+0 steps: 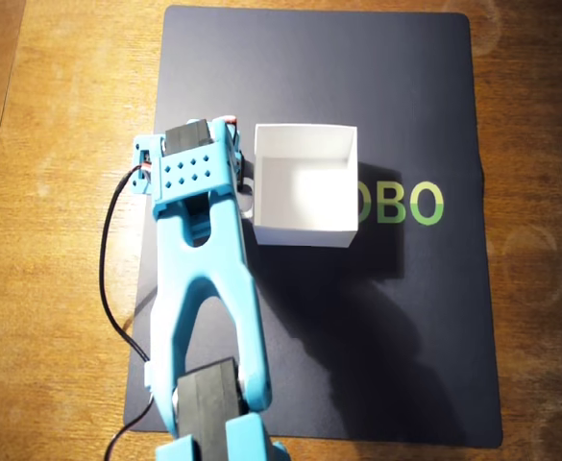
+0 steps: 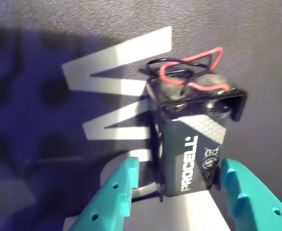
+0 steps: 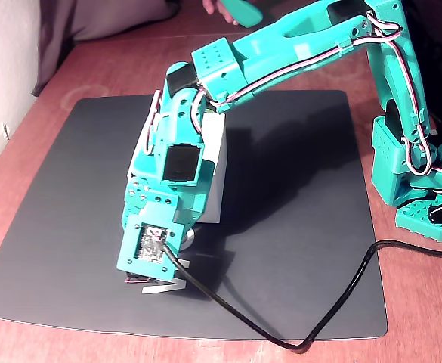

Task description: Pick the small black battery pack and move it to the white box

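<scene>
In the wrist view the black battery pack [image 2: 191,144], a PROCELL 9V cell in a black holder with red and black wires, lies on the dark mat's white lettering. My teal gripper [image 2: 179,166] is open and straddles its near end. The right finger [image 2: 242,192] touches the pack, and a small gap shows beside the left finger [image 2: 119,190]. In the fixed view the gripper [image 3: 156,286] is down at the mat, just in front of the white box [image 3: 214,174]. In the overhead view the open white box [image 1: 305,182] stands empty right of my wrist [image 1: 189,163], which hides the pack.
The dark mat [image 1: 405,336] covers a wooden table [image 1: 50,240]. The arm's base [image 3: 417,174] stands at the right in the fixed view. A black cable [image 3: 281,333] runs from the wrist camera across the mat's front edge.
</scene>
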{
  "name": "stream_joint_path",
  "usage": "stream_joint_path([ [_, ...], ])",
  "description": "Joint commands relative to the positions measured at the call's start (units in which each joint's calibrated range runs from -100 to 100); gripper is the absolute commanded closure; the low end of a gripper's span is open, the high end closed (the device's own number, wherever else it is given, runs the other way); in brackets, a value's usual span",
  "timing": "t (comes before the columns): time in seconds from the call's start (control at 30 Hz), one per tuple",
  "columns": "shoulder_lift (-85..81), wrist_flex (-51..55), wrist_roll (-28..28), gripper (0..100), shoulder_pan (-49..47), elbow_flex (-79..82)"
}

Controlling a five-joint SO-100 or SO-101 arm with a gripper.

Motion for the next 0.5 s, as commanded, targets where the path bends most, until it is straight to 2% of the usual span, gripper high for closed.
stream_joint_path([
  [0.0, -0.13, -0.58, 0.56, 80, -0.73, -2.69],
  [0.27, 1.18, -0.66, 2.3, 80, -0.73, -2.78],
  [0.33, 1.36, -0.66, 2.3, 75, -0.73, -2.78],
  [0.47, 1.36, -0.58, 2.3, 72, -0.73, -2.78],
])
